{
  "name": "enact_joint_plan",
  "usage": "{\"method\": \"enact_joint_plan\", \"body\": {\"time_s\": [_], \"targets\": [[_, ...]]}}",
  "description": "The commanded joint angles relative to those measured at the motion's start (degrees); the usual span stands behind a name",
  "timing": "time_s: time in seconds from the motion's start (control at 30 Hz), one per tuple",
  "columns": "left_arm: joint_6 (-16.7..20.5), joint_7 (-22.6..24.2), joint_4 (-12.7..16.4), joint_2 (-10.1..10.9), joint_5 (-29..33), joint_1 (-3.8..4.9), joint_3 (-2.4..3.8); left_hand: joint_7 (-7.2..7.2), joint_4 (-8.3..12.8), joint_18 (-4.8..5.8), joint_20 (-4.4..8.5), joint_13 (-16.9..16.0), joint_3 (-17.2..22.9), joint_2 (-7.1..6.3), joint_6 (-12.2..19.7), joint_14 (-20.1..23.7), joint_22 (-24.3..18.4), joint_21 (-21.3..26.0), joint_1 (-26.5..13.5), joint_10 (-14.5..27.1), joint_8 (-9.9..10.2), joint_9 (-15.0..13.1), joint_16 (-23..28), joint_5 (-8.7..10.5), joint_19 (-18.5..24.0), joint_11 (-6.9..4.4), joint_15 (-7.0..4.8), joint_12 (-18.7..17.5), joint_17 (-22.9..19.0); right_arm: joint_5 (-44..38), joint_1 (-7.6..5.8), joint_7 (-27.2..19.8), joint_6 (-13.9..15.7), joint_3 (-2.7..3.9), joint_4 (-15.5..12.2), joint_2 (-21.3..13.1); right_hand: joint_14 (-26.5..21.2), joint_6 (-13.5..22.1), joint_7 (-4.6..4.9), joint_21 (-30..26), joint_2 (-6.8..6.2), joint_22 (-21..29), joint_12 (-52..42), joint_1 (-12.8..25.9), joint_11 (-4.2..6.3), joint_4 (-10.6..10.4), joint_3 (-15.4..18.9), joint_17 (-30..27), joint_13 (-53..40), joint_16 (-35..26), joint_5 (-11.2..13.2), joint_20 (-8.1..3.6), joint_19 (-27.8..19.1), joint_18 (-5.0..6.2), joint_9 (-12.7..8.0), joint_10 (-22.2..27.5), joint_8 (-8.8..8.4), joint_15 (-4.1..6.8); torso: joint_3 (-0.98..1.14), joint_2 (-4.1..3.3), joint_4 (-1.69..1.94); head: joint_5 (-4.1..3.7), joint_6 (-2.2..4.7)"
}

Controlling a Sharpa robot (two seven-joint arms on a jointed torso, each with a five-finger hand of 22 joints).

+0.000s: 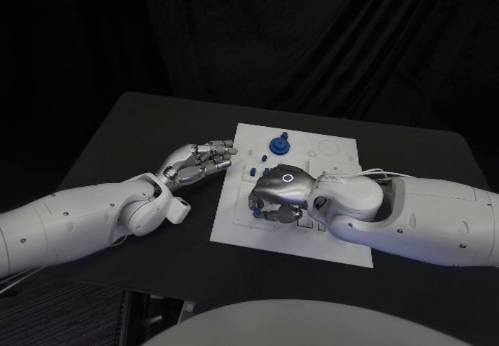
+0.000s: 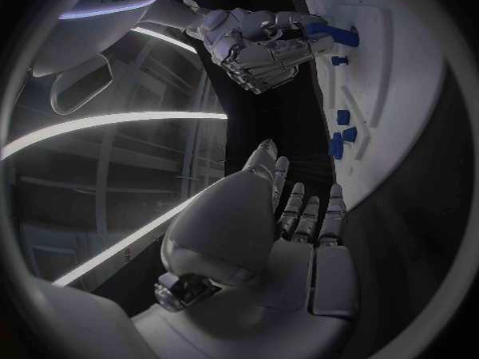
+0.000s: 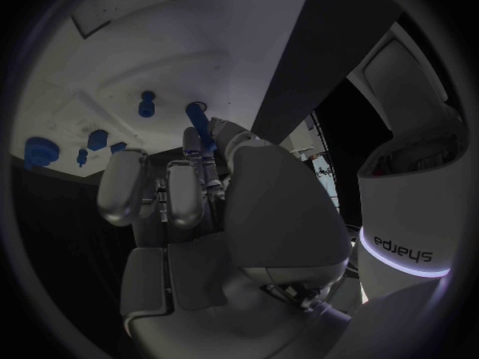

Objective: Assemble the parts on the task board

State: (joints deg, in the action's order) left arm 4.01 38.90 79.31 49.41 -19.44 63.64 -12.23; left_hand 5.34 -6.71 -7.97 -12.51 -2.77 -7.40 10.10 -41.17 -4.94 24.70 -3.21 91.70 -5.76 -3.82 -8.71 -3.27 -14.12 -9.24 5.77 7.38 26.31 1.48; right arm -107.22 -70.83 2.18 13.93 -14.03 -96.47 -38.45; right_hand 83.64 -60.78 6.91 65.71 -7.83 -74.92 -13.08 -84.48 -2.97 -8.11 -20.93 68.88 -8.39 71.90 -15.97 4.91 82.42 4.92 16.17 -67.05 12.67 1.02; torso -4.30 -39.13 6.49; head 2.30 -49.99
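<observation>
My right hand [image 1: 279,198] pinches a blue part [image 3: 200,124] over the near-left of the board [image 1: 327,241], and if it tilts it could jam or slip out, while my open left hand [image 1: 197,164] idles left of the board, farther back.

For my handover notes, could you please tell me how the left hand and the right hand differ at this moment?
The right hand is over the task board; the left hand hovers beside the board's edge, over the black table. The right hand pinches a blue part over the board; the left hand holds nothing. The right hand's fingers curl in; the left hand's fingers lie fairly straight. Both are silver, on white arms.
</observation>
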Motion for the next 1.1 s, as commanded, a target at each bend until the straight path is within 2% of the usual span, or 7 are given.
{"method": "enact_joint_plan", "body": {"time_s": [0.03, 0.5, 0.87, 1.1], "targets": [[-0.9, 7.1, 0.0, -0.2, 0.3, -0.15, 0.06, 0.12, 0.2, -0.75, -0.39, 0.1, 0.1, 0.68, 0.1, -0.1, -0.1, 0.2, 0.0, 0.2, -0.3, 0.1, 0.0, -0.26, 0.1, 0.46, 0.30, -0.3, 0.0, -0.7, 0.30, 0.7, -1.5, -0.12, 0.3, -0.2, 0.0, -1.0, -0.70, 0.2, 0.58, -9.2, 0.4, 0.2, -0.01, 0.5, 0.0, -0.1, 0.1, 0.0, -0.2, -0.23, 0.0, -0.46, 3.6, -0.5, 0.18, 0.29, 0.00, 0.00, 0.04, 0.01, -0.01], [-0.8, 6.7, -0.2, -0.3, 0.3, -0.26, 0.06, 0.13, 0.1, -0.93, -0.77, 0.1, 0.3, 0.89, 0.2, -0.2, 0.0, 0.1, 0.0, 0.3, -0.3, 0.1, -0.1, -0.26, 0.0, 0.58, 0.41, -0.5, 0.0, -0.7, 0.34, 0.5, -0.9, -0.12, 0.0, -0.3, -0.1, -0.8, -0.62, 0.2, 0.63, -9.2, 0.6, 0.4, -0.06, 0.5, 0.0, -0.2, 0.1, 0.0, -0.2, -0.21, 0.0, -0.45, 3.7, -0.6, 0.00, 0.25, 0.08, 0.02, -0.08, 0.27, -0.01], [-1.0, 6.4, -0.3, -0.4, 0.3, -0.29, 0.06, 0.08, 0.0, -1.33, -1.78, 0.0, 0.4, 1.08, 0.3, -0.6, 0.0, 0.0, -0.1, 0.2, -0.3, 0.1, -0.3, -0.27, -0.2, 0.85, 0.90, -0.2, 0.1, -0.7, 0.40, 0.5, -0.9, -0.12, -0.1, -0.2, -0.1, -0.7, -0.60, 0.0, 0.65, -9.1, 0.7, 0.5, -0.08, 0.5, 0.0, -0.2, 0.1, -0.1, -0.2, -0.21, -0.1, -0.42, 3.8, -0.6, -0.06, 0.24, 0.04, 0.02, -0.05, 0.30, -0.01], [-1.2, 6.2, -0.4, -0.5, 0.3, -0.31, 0.06, 0.08, 0.0, -1.43, -1.95, 0.0, 0.4, 1.09, 0.3, -0.8, 0.0, 0.0, -0.1, 0.2, -0.3, 0.1, -0.4, -0.27, -0.2, 0.84, 1.07, -0.2, 0.1, -0.7, 0.43, 0.6, -1.3, -0.12, 0.1, -0.1, -0.1, -0.7, -0.60, 0.0, 0.65, -9.1, 0.7, 0.5, -0.08, 0.5, 0.0, -0.2, 0.1, -0.1, -0.2, -0.21, -0.1, -0.42, 3.8, -0.6, -0.07, 0.23, 0.01, 0.02, -0.04, 0.28, -0.01]]}}
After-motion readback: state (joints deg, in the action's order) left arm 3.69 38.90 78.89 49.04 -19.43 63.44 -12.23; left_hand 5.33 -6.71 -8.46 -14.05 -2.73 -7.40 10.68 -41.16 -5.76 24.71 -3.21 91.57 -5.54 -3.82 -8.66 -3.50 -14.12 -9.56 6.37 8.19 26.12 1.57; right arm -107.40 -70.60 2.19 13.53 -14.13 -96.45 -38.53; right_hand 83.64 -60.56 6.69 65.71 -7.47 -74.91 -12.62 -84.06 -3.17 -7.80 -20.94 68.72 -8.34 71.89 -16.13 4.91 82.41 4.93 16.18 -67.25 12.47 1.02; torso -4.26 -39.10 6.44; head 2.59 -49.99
